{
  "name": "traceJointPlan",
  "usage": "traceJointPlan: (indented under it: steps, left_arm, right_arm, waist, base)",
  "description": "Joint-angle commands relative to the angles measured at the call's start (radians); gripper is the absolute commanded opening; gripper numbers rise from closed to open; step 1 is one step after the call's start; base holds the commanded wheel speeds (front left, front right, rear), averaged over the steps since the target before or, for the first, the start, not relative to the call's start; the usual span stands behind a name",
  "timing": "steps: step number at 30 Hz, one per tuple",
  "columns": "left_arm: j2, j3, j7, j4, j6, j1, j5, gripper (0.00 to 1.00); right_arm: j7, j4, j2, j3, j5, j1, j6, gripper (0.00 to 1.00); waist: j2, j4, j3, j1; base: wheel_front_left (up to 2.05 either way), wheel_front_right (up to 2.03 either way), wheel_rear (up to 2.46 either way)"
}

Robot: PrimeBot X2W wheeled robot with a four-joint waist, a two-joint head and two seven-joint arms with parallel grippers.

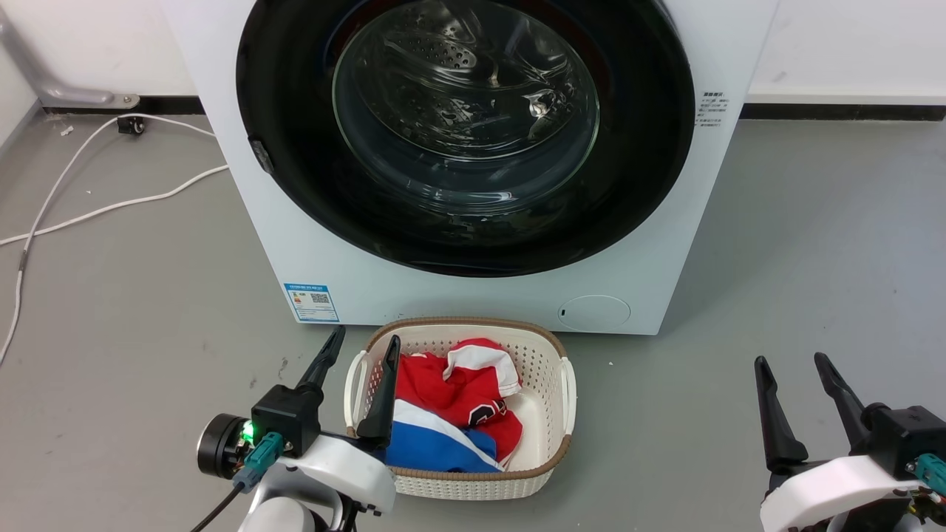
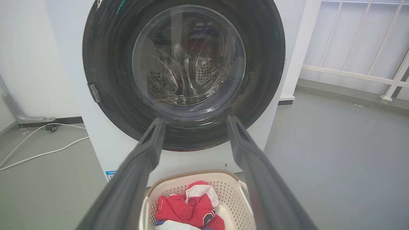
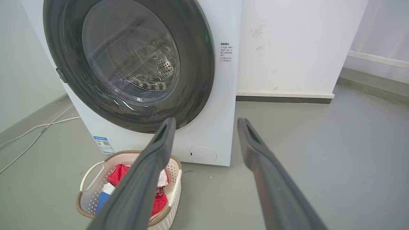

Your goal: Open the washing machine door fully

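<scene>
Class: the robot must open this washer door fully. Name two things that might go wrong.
The glossy black round washing machine door shows just a small grey tab at its left edge; the open left gripper might slip off.
The cream perforated plastic basket stands close below; an arm could knock it.

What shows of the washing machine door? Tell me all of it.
The washing machine door is a big round glossy black disc with a clear bulging glass centre, the steel drum visible through it. A small grey tab sits on its left edge. It looks shut, flat against the white machine front. Nothing touches it.
</scene>
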State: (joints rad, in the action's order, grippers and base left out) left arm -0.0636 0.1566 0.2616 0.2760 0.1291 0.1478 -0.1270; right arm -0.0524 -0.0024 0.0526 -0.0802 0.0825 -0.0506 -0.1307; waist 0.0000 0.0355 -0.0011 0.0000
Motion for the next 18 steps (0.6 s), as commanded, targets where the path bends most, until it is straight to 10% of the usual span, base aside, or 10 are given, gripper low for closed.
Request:
traceJointPlan:
  steps: [1, 14, 15, 17, 18]
  left_arm:
    - [0.0, -0.004, 0.005, 0.001, 0.002, 0.009, -0.005, 1.0]
    - [0.0, -0.002, 0.004, 0.014, 0.002, 0.007, -0.024, 1.0]
    - [0.0, -0.002, 0.004, 0.015, 0.002, 0.007, -0.026, 1.0]
    - [0.0, -0.003, 0.004, 0.016, 0.002, 0.006, -0.025, 1.0]
    - [0.0, -0.002, 0.004, 0.017, 0.002, 0.006, -0.026, 1.0]
  right_arm:
    - [-0.004, 0.002, -0.004, -0.001, 0.008, -0.003, 0.0, 1.0]
    - [-0.011, 0.029, -0.004, -0.001, 0.021, 0.005, 0.0, 1.0]
    - [-0.009, 0.031, -0.004, -0.002, 0.022, 0.006, 0.0, 0.47]
    - [-0.007, 0.034, -0.004, -0.004, 0.028, 0.006, 0.0, 0.0]
    - [-0.005, 0.035, -0.004, -0.004, 0.029, 0.006, 0.0, 0.0]
  waist:
    - [0.0, 0.0, -0.001, 0.0]
    - [0.0, -0.004, -0.01, 0.0]
    - [0.0, -0.004, -0.01, 0.0]
    - [0.0, -0.004, -0.011, 0.0]
    - [0.0, -0.005, -0.011, 0.0]
  base:
    - [0.0, 0.0, 0.0]
    - [0.0, 0.0, 0.0]
    - [0.0, 0.0, 0.0]
    - [0.0, 0.0, 0.0]
    - [0.0, 0.0, 0.0]
